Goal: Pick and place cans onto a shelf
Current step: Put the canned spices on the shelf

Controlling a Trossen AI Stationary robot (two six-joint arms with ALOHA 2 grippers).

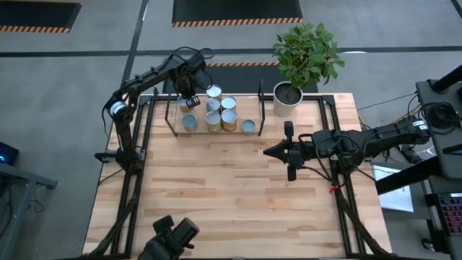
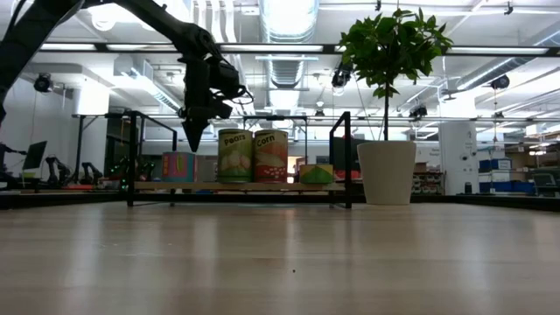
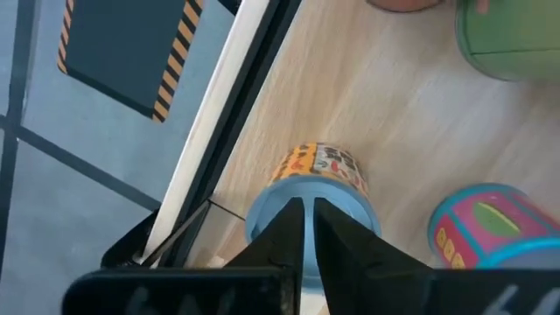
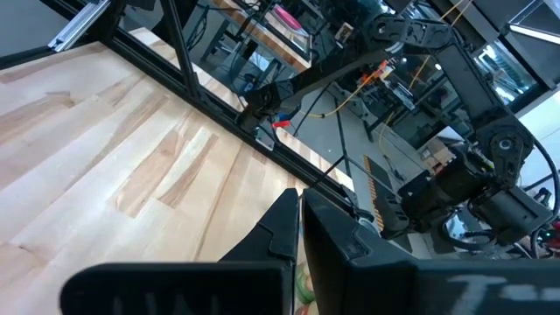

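Closed jaws on both arms, with nothing held between either pair of fingers.

High view: the left gripper [image 1: 189, 102] hangs over the back left part of the shelf [image 1: 173, 115], a black rod rack with a pale board at the far edge of the table [image 1: 231, 188]. Eight cans [image 1: 221, 113] can be counted on or at the shelf: three with pale-blue tops, one [image 1: 189, 122] at the front left, one [image 1: 248, 126] at the front right, and one largely hidden under the left gripper; five with silvery or tan tops clustered in the middle. A white plant pot [image 1: 286, 99] with a leafy plant stands just right of the shelf. The right gripper [image 1: 269, 152] waits above the bare table, well apart from the shelf.

Low view: the left gripper [image 2: 193, 140] points down, its tip level with the can tops. Four cans are clear here: a low pink and blue one [image 2: 178, 166], two tall ones labelled Pears [image 2: 234, 156] and Corn [image 2: 270, 156], and a low green one [image 2: 316, 173].

Left wrist view: the shut fingers [image 3: 282, 236] sit directly above a blue-topped can [image 3: 317, 188]; a second blue can with a pink label [image 3: 490, 229] lies just beside it, and the edge of a green can [image 3: 507, 39] shows farther off.

Right wrist view: the right gripper [image 4: 300, 229] shows its fingers pressed together over bare wooden boards.
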